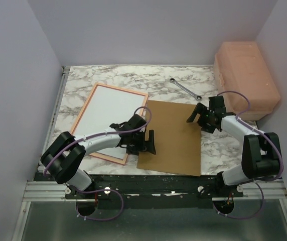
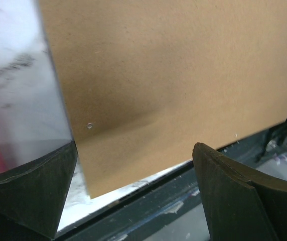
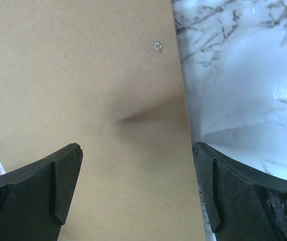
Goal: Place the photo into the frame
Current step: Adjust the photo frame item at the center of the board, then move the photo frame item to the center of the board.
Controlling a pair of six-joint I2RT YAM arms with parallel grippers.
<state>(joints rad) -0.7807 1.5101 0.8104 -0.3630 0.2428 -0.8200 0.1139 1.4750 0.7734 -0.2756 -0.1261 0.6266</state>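
The frame, showing a pale orange-pink rim, lies flat at the left of the marble table. A plain white sheet fills its opening; it looks like the photo lying white side up, with no print showing. A brown backing panel lies just right of it. My left gripper hangs open over the seam between the frame's corner and the panel, holding nothing. My right gripper hangs open over the panel's far right edge, also holding nothing.
A metal wrench lies at the back of the table. A big pink box stands at the back right. Walls close in on the left, back and right. The table's dark front edge runs just beyond the panel.
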